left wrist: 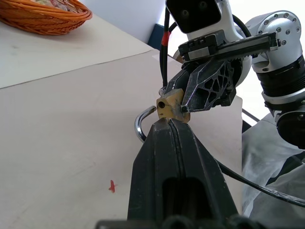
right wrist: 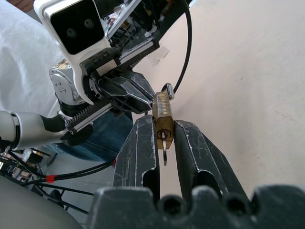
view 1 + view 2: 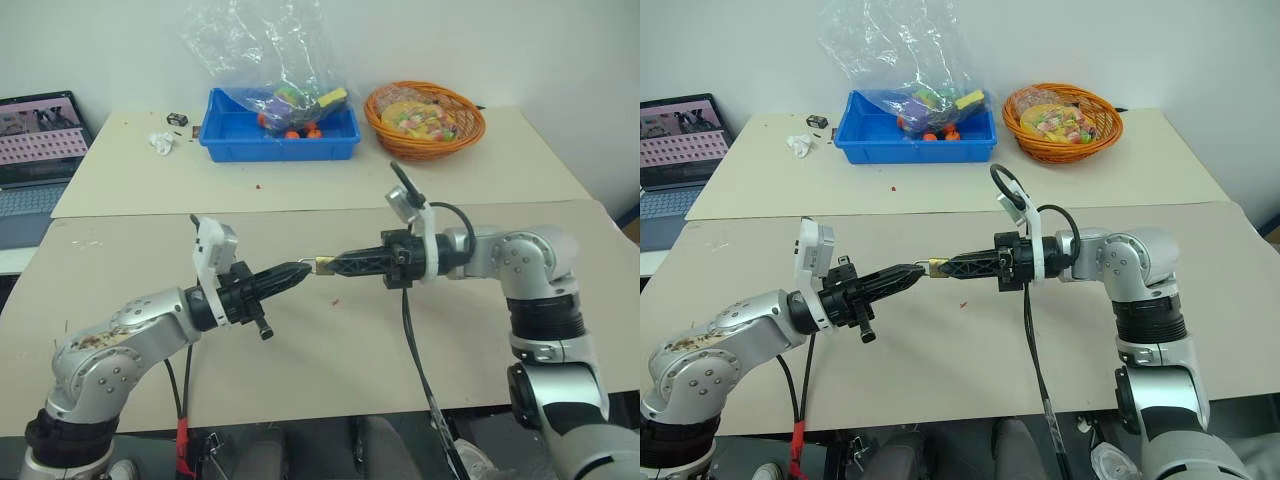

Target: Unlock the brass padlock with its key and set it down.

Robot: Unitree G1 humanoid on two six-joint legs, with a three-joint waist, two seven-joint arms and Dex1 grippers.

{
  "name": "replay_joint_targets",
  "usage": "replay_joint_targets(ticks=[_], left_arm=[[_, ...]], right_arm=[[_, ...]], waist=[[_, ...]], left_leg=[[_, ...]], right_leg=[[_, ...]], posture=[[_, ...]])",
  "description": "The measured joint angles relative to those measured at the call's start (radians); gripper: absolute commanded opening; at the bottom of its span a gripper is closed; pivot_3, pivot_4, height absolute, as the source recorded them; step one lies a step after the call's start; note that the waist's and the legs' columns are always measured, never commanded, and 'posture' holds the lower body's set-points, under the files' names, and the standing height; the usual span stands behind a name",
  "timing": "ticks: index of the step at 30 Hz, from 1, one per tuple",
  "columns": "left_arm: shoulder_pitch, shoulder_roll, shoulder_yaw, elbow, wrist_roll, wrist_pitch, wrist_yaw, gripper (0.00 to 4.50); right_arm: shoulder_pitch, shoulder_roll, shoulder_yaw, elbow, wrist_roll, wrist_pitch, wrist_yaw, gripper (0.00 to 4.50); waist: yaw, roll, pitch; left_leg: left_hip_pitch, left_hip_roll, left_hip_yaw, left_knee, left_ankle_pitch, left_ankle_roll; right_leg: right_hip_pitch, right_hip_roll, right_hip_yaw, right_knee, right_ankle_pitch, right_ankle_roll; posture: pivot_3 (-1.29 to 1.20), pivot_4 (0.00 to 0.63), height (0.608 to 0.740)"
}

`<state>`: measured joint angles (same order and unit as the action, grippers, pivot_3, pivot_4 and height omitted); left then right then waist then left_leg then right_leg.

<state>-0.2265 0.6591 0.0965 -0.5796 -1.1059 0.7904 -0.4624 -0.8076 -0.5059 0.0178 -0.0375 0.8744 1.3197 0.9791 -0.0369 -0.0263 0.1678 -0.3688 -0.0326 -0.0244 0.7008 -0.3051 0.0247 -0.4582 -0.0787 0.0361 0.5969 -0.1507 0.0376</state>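
Holding the brass padlock [image 2: 163, 117] between its two fingers, the right gripper [image 3: 338, 264] is clamped on the body in mid-air above the beige table [image 3: 300, 360]; the key [image 2: 163, 147] sits in the keyhole, hanging out between the fingers. Left gripper [image 3: 300, 272] meets the padlock tip-to-tip, fingers pressed together at the shackle [image 1: 141, 125] end; whether they pinch the shackle is unclear.

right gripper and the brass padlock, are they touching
Touching. The right wrist view shows the brass padlock clamped between the right gripper fingers, both pressed against its sides, with the key hanging from its keyhole.
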Motion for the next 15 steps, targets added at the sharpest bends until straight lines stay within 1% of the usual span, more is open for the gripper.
replay_joint_targets(ticks=[8,15], left_arm=[[0.000,-0.007,0.004,0.008,0.008,0.017,0.019,0.03],[0.004,-0.015,0.004,0.008,0.021,0.019,0.019,0.03]], right_arm=[[0.007,-0.017,0.003,-0.058,0.050,-0.002,0.048,0.12],[0.009,-0.017,0.006,-0.075,0.060,-0.003,0.051,0.12]], waist=[[0.000,0.000,0.000],[0.001,0.000,0.000]], left_leg=[[0.000,0.000,0.000,0.000,0.000,0.000],[0.000,0.000,0.000,0.000,0.000,0.000]], right_leg=[[0.000,0.000,0.000,0.000,0.000,0.000],[0.000,0.000,0.000,0.000,0.000,0.000]], posture=[[0.00,0.150,0.735],[0.00,0.150,0.735]])
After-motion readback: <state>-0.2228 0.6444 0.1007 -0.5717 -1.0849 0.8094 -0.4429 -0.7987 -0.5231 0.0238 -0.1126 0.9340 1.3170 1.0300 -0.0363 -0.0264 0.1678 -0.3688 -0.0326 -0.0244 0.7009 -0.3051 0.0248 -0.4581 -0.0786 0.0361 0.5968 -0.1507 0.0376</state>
